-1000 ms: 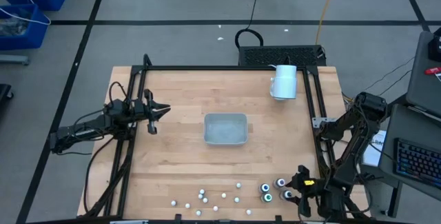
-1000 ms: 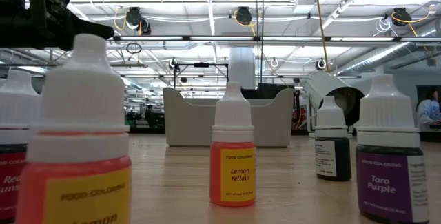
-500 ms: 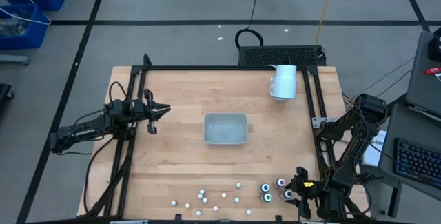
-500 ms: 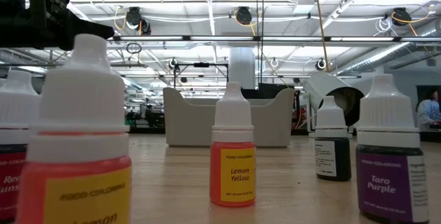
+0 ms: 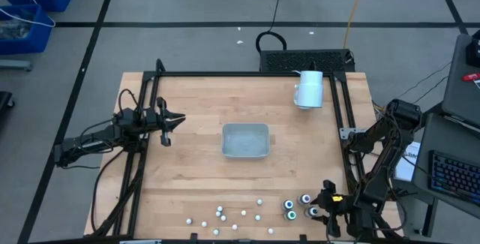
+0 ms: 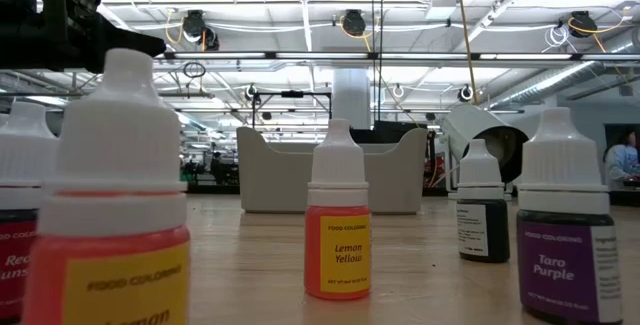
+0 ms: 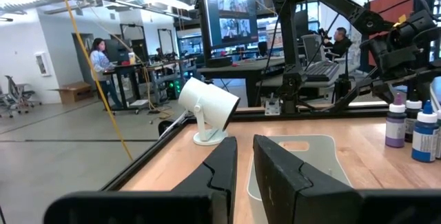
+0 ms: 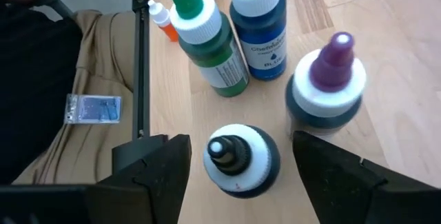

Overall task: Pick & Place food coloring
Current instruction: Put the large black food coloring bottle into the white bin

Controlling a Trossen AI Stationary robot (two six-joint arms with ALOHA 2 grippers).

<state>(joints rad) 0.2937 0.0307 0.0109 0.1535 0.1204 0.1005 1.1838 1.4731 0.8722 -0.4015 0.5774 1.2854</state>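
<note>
Down at the near right corner of the wooden table (image 5: 195, 161), the four larger food coloring bottles (image 5: 300, 206) are being kept in a tight cluster, with the tiny whitish bottles (image 5: 225, 215) being left scattered along the near edge to their left. Seen from the right wrist, a bottle with a dark tip in a white cap (image 8: 241, 158) is being framed directly between the two dark fingers (image 8: 148, 169) of the right gripper (image 5: 324, 205), whose jaws are being held wide apart on either side of it without touching it. Just beyond that bottle, a purple-tipped bottle (image 8: 327, 89), a blue-capped bottle (image 8: 260, 24) and a green-capped bottle (image 8: 207, 38) are being shown standing upright and close together, and a small orange bottle (image 8: 162, 18) is being seen farther off.

At table height, a "Lemon Yellow" bottle (image 6: 337, 215), a "Taro Purple" bottle (image 6: 562, 225) and a large orange bottle (image 6: 115, 205) up close are being shown upright.

Farther out, the pale grey tray (image 5: 245, 140) is being left at the middle of the table, well apart from the bottles, and a white cylinder (image 5: 308, 89) is being kept near the far right edge. The left gripper (image 5: 174, 122) is being held above the left side of the table, its fingers (image 7: 220, 165) nearly together with only a narrow gap and nothing between them.
</note>
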